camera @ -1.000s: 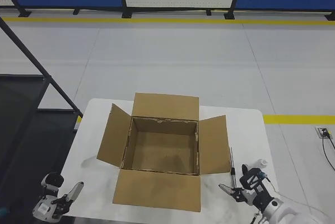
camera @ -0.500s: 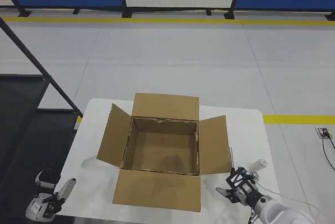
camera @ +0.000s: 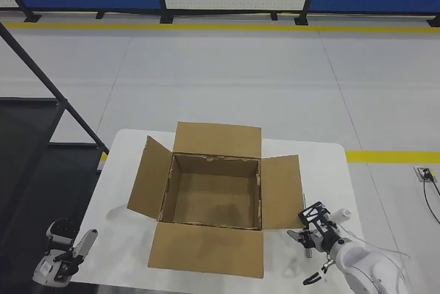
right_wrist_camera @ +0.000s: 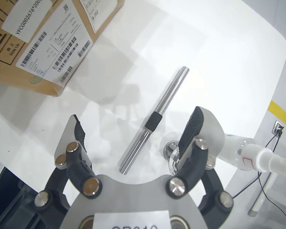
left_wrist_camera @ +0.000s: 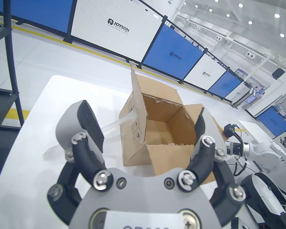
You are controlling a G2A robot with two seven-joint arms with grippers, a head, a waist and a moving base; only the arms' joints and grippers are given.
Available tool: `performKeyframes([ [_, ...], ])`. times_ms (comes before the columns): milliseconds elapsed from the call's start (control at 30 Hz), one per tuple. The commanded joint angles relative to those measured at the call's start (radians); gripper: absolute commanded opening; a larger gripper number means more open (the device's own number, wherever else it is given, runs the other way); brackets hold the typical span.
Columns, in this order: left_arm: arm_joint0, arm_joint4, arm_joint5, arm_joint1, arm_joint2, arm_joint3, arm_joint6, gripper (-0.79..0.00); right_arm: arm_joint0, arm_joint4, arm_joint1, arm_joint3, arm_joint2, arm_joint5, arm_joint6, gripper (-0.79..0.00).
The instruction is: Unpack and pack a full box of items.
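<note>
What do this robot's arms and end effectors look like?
Left end effector and right end effector match: two silver-grey fingers lined with black ribbed pads, on black linkages screwed to a grey plate bearing a white label. The right arm is white, trailing black cables.

A pale grey glossy floor point(camera: 227, 73) stretches out, crossed by a yellow painted stripe point(camera: 227, 27) along a row of blue and white partition panels in black frames point(left_wrist_camera: 104, 24). A black metal shelving frame point(camera: 29, 147) stands beside the white round-cornered table point(camera: 319, 165). Small round ceiling lamps point(left_wrist_camera: 240, 5) glow overhead in the white hall.
</note>
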Motion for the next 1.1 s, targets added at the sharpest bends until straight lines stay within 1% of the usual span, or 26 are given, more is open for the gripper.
performKeyframes([
  [0,-0.003,-0.005,0.003,-0.001,-0.001,0.002,-0.006,0.0,0.021,-0.009,0.001,0.026,-0.003,0.018,0.029,0.0],
  [67,-0.008,-0.007,0.006,-0.002,0.0,0.001,-0.012,0.0,0.038,0.0,-0.002,0.039,-0.014,0.055,0.036,0.0],
  [233,-0.013,0.007,0.01,-0.005,0.008,-0.005,-0.024,0.0,0.023,0.078,0.001,0.049,0.033,0.06,-0.024,0.0],
  [400,-0.018,0.024,0.015,-0.008,0.021,-0.008,-0.028,0.0,0.009,0.103,0.005,0.042,0.055,0.061,-0.015,0.0],
  [533,-0.023,0.032,0.018,-0.011,0.029,-0.009,-0.029,0.0,0.013,0.101,0.007,0.042,0.038,0.049,0.004,0.0],
  [733,-0.025,0.039,0.021,-0.014,0.035,-0.012,-0.033,0.0,0.058,0.087,0.003,0.08,-0.015,0.09,0.044,0.0],
  [767,-0.026,0.04,0.023,-0.015,0.034,-0.012,-0.032,0.0,0.067,0.078,0.003,0.087,-0.023,0.11,0.055,-0.062],
  [833,-0.025,0.041,0.024,-0.016,0.035,-0.01,-0.032,0.0,0.082,0.068,0.001,0.098,-0.038,0.134,0.079,-0.142],
  [867,-0.025,0.041,0.025,-0.017,0.035,-0.01,-0.031,0.0,0.089,0.062,0.001,0.102,-0.044,0.145,0.094,-0.194],
  [933,-0.025,0.04,0.026,-0.018,0.036,-0.007,-0.031,0.0,0.103,0.056,0.0,0.11,-0.056,0.159,0.126,-0.219],
  [1000,-0.026,0.04,0.027,-0.019,0.036,-0.007,-0.03,0.0,0.117,0.042,-0.002,0.117,-0.069,0.195,0.155,-0.296],
  [1067,-0.027,0.041,0.027,-0.021,0.038,-0.007,-0.03,0.0,0.129,0.036,-0.004,0.124,-0.084,0.229,0.178,-0.317],
])
